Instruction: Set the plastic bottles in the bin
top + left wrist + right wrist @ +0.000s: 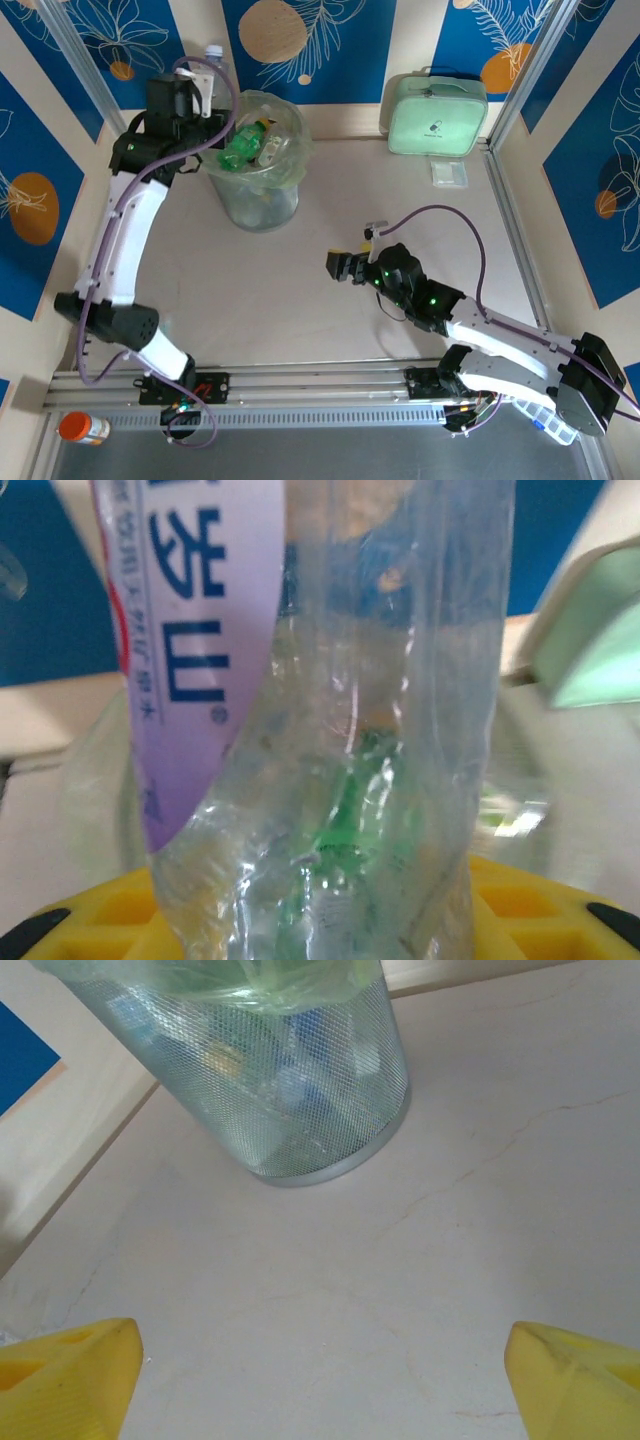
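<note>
Bin [288, 140], far-left worktop [330, 215]: green and clear bottles [245, 142] inside. One blue-labelled bottle [330, 730], likely the last: gripped in my left pincer [200, 95] by the lower body, unreleased. Right pincer [322, 1345]: spread wide, empty

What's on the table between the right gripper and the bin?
Nothing: bare tabletop runs from the right gripper to the bin, as the top and right wrist views show.
</note>
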You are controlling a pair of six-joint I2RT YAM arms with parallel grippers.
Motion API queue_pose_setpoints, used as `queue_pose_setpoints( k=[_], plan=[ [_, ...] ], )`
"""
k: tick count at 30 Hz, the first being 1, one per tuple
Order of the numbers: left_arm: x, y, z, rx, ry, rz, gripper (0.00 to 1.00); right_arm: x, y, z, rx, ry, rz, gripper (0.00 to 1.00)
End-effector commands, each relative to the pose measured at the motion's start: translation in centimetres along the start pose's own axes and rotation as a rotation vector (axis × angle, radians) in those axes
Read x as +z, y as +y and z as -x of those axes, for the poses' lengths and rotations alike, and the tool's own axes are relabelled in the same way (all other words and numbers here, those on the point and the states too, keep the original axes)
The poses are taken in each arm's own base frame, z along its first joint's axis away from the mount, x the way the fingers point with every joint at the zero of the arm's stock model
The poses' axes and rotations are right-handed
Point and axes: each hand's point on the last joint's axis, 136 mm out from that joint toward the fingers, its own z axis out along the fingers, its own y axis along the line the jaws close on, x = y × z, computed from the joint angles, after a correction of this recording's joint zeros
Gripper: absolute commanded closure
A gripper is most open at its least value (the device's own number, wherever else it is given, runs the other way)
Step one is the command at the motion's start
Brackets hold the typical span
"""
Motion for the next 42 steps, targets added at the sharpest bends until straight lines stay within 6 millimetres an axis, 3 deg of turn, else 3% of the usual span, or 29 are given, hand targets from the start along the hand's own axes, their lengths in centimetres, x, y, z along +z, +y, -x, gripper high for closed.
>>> queue_pose_setpoints(
  k=[1,6,11,18,23,26,29,37,42],
  plan=[
    [1.1,2.8,0.0,0.003,0.039,0.039,0.52,-0.4,1.9,2.5,-0.014,-0.065,0.059,0.06],
    [4.7,5.0,-1.0,-0.101,0.093,-0.016,0.51,0.0,2.2,2.1,-0.017,-0.047,0.073,0.06],
    [7.4,4.5,-2.4,-0.124,0.167,-0.084,0.51,0.5,2.3,1.8,-0.024,-0.031,0.067,0.07],
    [8.5,2.9,-4.1,-0.120,0.229,-0.147,0.46,1.1,2.4,1.4,-0.030,-0.016,0.060,0.06],
    [9.4,3.0,-5.5,-0.113,0.276,-0.123,0.39,1.3,2.3,1.2,-0.035,-0.010,0.047,0.06],
    [9.5,3.0,-5.8,-0.121,0.288,-0.119,0.27,1.2,2.3,1.3,-0.041,-0.014,0.043,0.06],
    [9.3,2.9,-5.7,-0.126,0.284,-0.122,0.24,1.2,2.3,1.4,-0.044,-0.019,0.037,0.06],
    [7.2,3.0,-3.8,-0.133,0.216,-0.099,0.25,1.1,2.0,1.5,-0.042,-0.022,0.022,0.06],
    [5.8,2.9,-2.5,-0.138,0.161,-0.102,0.33,1.1,1.8,1.5,-0.043,-0.021,0.008,0.06]
  ],
)
